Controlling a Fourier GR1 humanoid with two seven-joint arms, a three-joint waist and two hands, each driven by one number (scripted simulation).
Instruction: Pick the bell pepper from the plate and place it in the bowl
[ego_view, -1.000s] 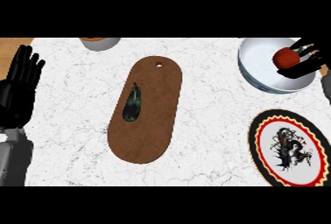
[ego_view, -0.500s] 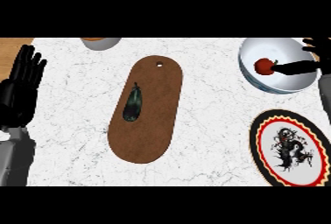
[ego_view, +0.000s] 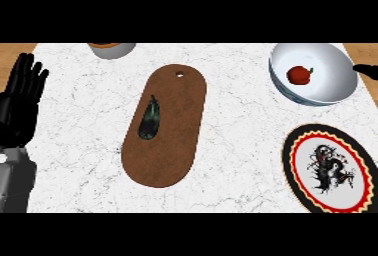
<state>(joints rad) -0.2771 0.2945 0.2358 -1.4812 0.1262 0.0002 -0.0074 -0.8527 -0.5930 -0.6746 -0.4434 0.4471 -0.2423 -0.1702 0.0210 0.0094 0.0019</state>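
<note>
At the far left edge the left hand (ego_view: 22, 102) rests above its grey forearm (ego_view: 15, 180), glossy black, fingers straight and pointing up, holding nothing. It sits over the edge of the white marble counter (ego_view: 81, 130), whose surface is laced with thin grey veins; a strip of tan wood shows beyond its corners.

At the top, cut off by the frame, stands a small round grey cup (ego_view: 112, 49) with an orange-brown inside.

In the middle lies a long oval cutting board (ego_view: 173, 145) of dark brown wood, matte, with 1 small hole near its upper end. On its left half lies a slim, dark green, shiny vegetable (ego_view: 150, 122), tapering to a thin stem.

At upper right sits the round bowl (ego_view: 336, 82), smooth and pale blue-white. The bell pepper (ego_view: 299, 75), small, red and rounded with a dark stem, lies inside it, apart from both hands.

Below, the oval plate (ego_view: 299, 172) has a black rim, a red and yellow zigzag band, and a black dragon figure on white.

At the right edge only a black sliver of the right hand (ego_view: 366, 70) shows, just beside the bowl; its fingers' state cannot be told.
</note>
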